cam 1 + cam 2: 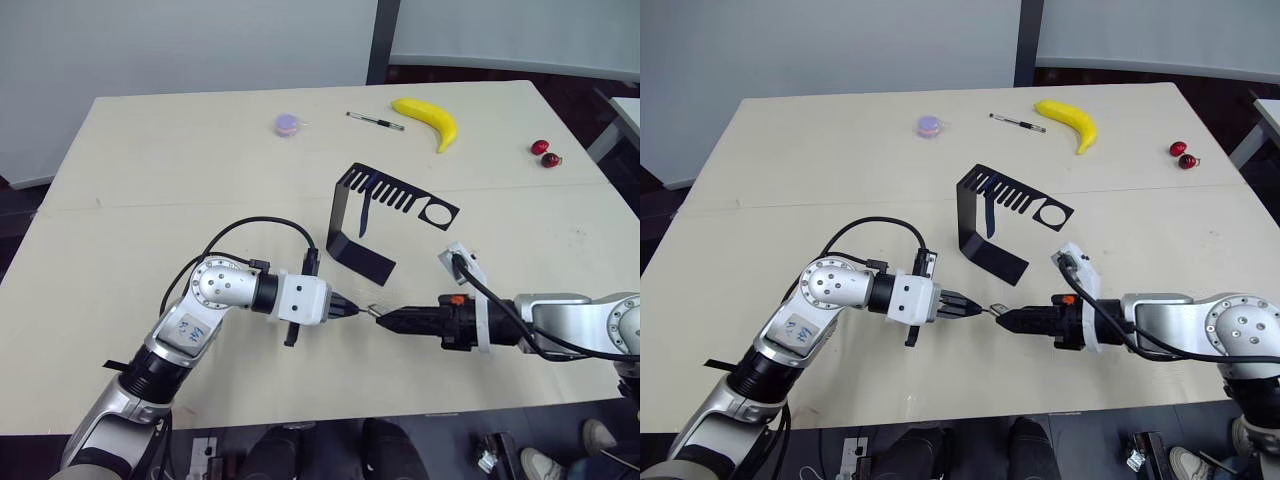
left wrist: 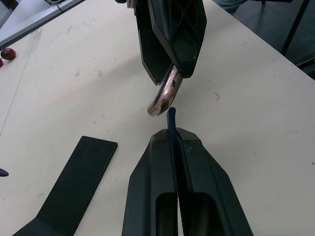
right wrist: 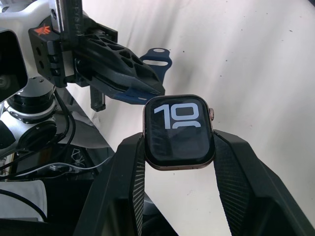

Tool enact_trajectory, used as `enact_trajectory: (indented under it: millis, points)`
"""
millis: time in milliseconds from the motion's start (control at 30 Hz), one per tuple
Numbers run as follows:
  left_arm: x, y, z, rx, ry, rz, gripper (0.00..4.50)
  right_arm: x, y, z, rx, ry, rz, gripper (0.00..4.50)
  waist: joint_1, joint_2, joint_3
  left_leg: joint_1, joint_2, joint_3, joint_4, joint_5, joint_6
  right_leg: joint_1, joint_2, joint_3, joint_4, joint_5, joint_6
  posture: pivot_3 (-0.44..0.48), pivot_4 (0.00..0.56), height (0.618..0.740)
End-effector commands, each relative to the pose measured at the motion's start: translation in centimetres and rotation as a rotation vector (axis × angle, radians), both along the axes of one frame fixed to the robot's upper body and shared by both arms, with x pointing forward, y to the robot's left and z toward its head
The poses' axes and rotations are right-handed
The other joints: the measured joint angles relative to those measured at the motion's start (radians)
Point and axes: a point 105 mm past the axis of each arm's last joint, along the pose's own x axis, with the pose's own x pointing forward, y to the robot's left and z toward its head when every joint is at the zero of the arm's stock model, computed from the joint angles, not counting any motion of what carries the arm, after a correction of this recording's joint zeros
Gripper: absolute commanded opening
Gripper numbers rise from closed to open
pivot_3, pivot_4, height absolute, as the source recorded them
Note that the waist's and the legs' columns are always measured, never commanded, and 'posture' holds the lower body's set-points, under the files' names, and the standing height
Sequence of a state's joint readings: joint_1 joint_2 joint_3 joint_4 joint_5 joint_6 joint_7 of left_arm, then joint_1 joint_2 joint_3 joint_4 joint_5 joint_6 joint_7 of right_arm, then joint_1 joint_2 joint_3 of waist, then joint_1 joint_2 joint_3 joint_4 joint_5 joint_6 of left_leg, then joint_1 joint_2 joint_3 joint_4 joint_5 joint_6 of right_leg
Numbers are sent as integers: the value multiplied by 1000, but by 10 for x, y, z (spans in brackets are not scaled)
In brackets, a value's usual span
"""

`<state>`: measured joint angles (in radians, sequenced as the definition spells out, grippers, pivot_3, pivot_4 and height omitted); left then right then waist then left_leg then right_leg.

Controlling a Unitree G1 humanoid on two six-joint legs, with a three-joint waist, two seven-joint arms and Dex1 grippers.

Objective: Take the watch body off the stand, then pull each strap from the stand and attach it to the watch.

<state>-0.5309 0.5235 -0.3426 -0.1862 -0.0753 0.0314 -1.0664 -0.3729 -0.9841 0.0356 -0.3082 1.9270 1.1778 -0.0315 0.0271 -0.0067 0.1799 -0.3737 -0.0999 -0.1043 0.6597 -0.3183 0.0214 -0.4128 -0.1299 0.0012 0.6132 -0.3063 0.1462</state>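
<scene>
Two grippers meeting nose to nose low over the pale counter [image 1: 150, 200], at about 6 o'clock from the black bent sheet-metal stand [image 1: 345, 215]. Right gripper [image 3: 179, 162] with jaws clamped on the small rounded-square watch body [image 3: 179, 132], black screen with white digits, pale gold rim, pinched by its two side edges so the strap slot stays free. Left gripper [image 2: 173, 142] with jaws closed on one dark navy flexible strap [image 2: 171, 120], only its short end poking out toward the case, just short of touching. Second navy strap [image 1: 366, 213] hanging from the comb-slotted top of the stand.

Likely light, both parts. Case rigid and smooth-rimmed, so prone to twisting or slipping out under sideways push; screen best kept from hard contact. Strap soft and bendy, apt to buckle if pushed from far back; hence the hold close to its tip, with little free length. Needs a straight, gentle slide into the slot, judging by the narrow alignment.
</scene>
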Motion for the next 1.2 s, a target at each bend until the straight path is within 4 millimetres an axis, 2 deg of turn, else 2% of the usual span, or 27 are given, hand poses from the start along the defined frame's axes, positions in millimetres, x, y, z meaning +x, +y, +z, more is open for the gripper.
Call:
enact_trajectory:
  millis: [33, 367, 1200]
  points:
    - [-1, -2, 11, -26, -43, -14, 0, -3, 2, 6, 0, -24, 23, 1486, 0, 0, 0, 0, 0, 0, 0, 0, 0, 0, 0, 0, 0, 0, 0, 0, 150, 740]
    - [-2, -2, 13, -26, -43, -16, 0, -2, 0, 1, -27, -31, 17, 1486, 0, 0, 0, 0, 0, 0, 0, 0, 0, 0, 0, 0, 0, 0, 0, 0, 150, 740]
    - [-3, -6, 13, -30, -38, -25, 0, -2, 4, 5, 4, -31, 15, 1486, 0, 0, 0, 0, 0, 0, 0, 0, 0, 0, 0, 0, 0, 0, 0, 0, 150, 740]
